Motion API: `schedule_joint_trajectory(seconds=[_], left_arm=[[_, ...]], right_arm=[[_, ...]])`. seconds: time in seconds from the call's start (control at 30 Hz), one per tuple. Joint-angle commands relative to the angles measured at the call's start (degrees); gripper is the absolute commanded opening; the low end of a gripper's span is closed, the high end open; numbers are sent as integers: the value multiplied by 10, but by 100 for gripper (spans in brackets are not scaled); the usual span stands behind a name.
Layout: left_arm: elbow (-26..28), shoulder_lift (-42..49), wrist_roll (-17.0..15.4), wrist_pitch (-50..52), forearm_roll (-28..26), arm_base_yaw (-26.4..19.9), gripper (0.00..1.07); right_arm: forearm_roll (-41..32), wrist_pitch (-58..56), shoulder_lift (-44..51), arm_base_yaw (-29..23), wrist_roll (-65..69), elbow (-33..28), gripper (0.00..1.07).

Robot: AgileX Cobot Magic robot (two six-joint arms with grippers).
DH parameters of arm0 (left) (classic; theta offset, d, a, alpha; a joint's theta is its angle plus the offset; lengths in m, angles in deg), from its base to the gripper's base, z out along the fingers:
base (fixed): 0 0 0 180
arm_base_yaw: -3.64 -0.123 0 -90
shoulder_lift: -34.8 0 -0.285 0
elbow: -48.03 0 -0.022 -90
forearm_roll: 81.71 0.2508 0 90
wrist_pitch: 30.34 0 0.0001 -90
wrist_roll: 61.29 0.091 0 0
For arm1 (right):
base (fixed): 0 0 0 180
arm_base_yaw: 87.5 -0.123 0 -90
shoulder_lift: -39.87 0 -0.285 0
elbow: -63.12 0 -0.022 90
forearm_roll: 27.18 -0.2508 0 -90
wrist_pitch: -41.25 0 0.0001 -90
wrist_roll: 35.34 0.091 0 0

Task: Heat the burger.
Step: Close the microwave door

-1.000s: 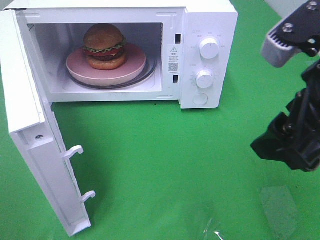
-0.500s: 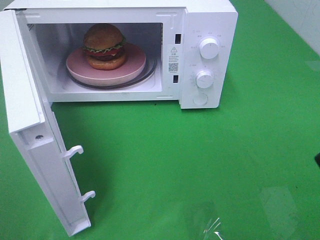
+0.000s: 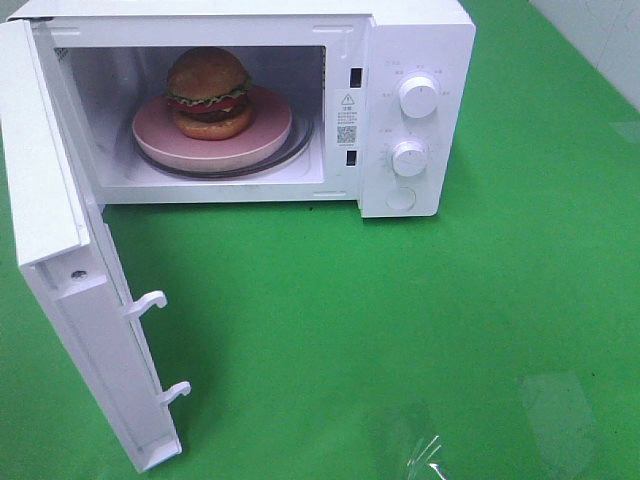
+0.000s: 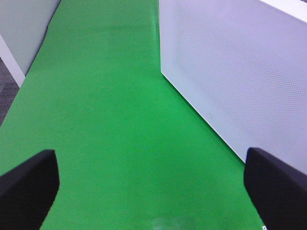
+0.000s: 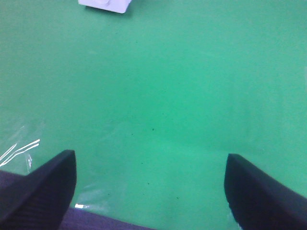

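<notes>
Finding burger [image 3: 208, 92] on plate [image 3: 268, 132] inside microwave [image 3: 420, 35] at eleven o'clock, loading seemingly done. Showing left tool [image 4: 152, 184] and right tool [image 5: 151, 191] both released, gripping nothing. Next probably calling for swinging door [image 3: 95, 330] at eight o'clock shut, then turning dial [image 3: 418, 96].

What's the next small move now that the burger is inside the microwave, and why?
Probably bring the left hand to the outer face of the door and push it shut: the burger sits on the pink plate inside the microwave, the door stands wide open, and that hand is open, empty, beside it.
</notes>
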Motion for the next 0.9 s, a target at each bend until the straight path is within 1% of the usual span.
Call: schedule_joint_trajectory(seconds=[0.03,0.23,0.3,0.4,0.47,0.9], left_arm=[[-2,11,-3,6,-5,2,103],[-2,11,-3,6,-5,2,103],[-2,11,-3,6,-5,2,103],[-2,11,-3,6,-5,2,103],[-2,11,-3,6,-5,2,103],[-2,10,-3,6,-5,2,103]], right_arm=[[-6,3,62,51,19,-27,76],[-17,7,109,81,15,-29,76],[-16,7,144,99,15,-29,75],[-16,7,152,103,15,-29,75],[-16,7,184,123,17,-29,75],[-21,7,183,128,18,-29,75]])
